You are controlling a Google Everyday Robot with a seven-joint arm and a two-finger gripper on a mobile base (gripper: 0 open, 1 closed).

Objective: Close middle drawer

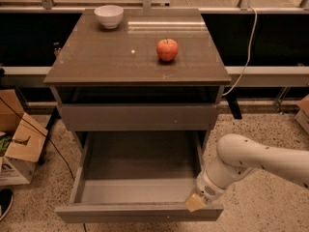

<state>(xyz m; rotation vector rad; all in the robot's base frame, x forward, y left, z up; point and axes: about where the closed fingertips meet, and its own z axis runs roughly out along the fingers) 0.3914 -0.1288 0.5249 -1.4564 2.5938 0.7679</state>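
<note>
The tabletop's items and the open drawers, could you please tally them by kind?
White ceramic bowl: 1
Red round apple: 1
Open grey-brown middle drawer: 1
Total: 3
Gripper at that drawer's front right corner in the camera view.

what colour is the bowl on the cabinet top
White bowl, camera view; the gripper is at the front right corner of the open middle drawer.

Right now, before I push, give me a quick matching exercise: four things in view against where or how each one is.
Things:
1. white bowl
2. red apple
3. middle drawer
4. gripper

Place or state:
A. pulled far out
B. back left of the tabletop
C. at the right end of the drawer's front
D. on the tabletop, right of centre

Pairs: 1-B; 2-D; 3-A; 4-C
</note>
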